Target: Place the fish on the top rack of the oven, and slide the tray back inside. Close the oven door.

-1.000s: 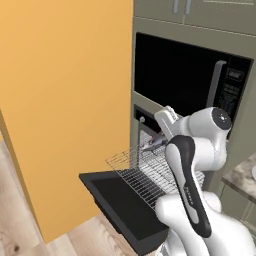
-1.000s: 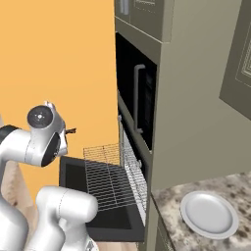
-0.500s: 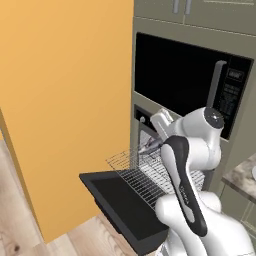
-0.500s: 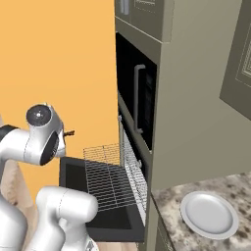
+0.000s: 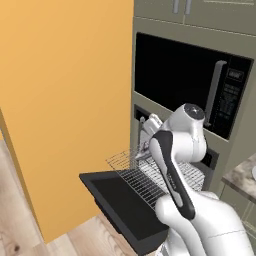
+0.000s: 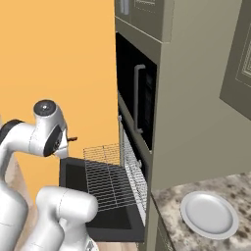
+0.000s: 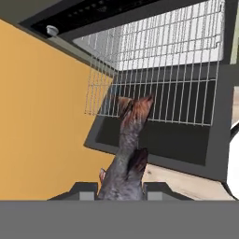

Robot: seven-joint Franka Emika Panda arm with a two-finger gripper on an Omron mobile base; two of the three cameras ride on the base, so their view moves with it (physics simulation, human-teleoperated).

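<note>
One claw (image 7: 122,191), one catch: its jaws are pinched narrow on the fish (image 7: 125,154), which hangs tail-out from between them in the hand view. That pointed tail is still short of the near corner of the top rack (image 7: 158,79), pulled out of the oven (image 5: 172,150) above the oven door (image 5: 125,205), which lies dropped flat. From the left base view the hand sits just beside the rack's edge, though the arm hides the fish there, so how high it rides compared with the bars is hard to call.

Best play now, as I see it: carry the fish farther in over the middle of the grid, lower until the body lies along the bars, then let go. Drop it at the corner and it could slip off onto the door. Over on the worktop (image 6: 206,186) a white plate (image 6: 208,214) sits idle.
</note>
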